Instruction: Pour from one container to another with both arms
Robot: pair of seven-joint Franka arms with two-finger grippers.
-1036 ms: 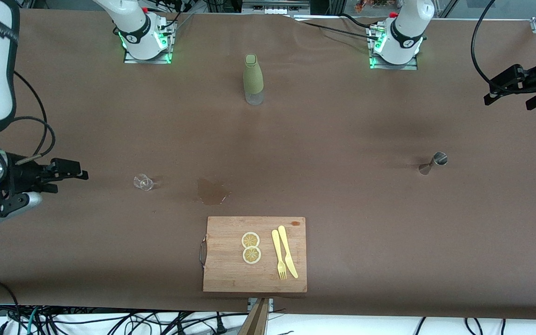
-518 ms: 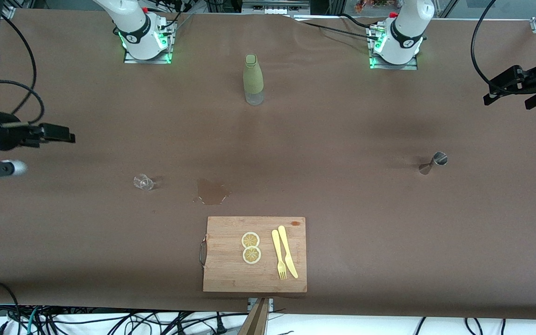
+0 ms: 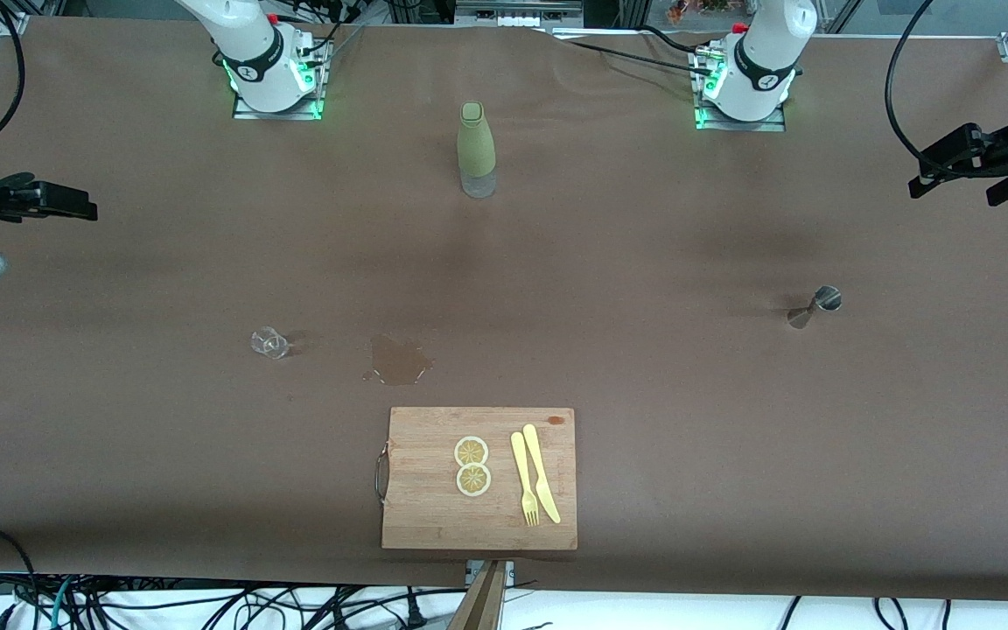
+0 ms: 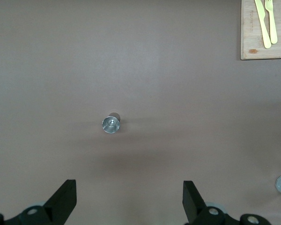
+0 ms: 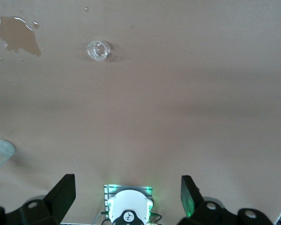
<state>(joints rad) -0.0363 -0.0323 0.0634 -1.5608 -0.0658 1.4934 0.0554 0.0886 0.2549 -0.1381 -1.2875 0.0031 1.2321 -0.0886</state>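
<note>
The small steel jigger (image 3: 815, 307) stands upright on the brown table toward the left arm's end; from above it shows as a round rim (image 4: 111, 124). The tiny clear glass (image 3: 269, 342) stands toward the right arm's end and also appears in the right wrist view (image 5: 98, 49). My left gripper (image 3: 957, 179) hangs open and empty, high over the table's end, apart from the jigger (image 4: 129, 202). My right gripper (image 3: 66, 203) is open and empty over the other end of the table, well away from the glass (image 5: 126, 199).
A brown puddle (image 3: 397, 360) lies beside the glass. A wooden cutting board (image 3: 421, 516) near the front edge carries lemon slices (image 3: 472, 465) and a yellow fork and knife (image 3: 535, 486). The olive-green bottle (image 3: 475, 150) stands between the two arm bases.
The right arm has pulled back from the glass toward its end of the table and farther from the front camera. The left arm, jigger and glass have not moved.
</note>
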